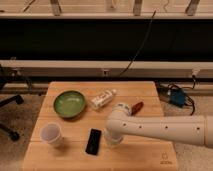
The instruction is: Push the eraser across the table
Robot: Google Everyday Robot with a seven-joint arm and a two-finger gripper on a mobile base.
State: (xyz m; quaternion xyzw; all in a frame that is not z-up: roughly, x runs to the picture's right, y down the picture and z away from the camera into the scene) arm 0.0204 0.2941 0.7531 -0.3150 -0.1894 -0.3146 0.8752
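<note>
The eraser [93,141] is a flat black slab lying on the light wooden table [145,156], near the front edge and left of centre. My gripper [111,140] hangs down from the white arm [165,129] that reaches in from the right. It is low over the table, close to the eraser's right side. It is not touching the eraser.
A white cup [52,135] stands left of the eraser. A green bowl [69,104] sits behind it. A white bottle [102,98] lies on its side at the back centre. A small red object [136,106] lies by the arm. A dark mark [164,161] is at the front right corner.
</note>
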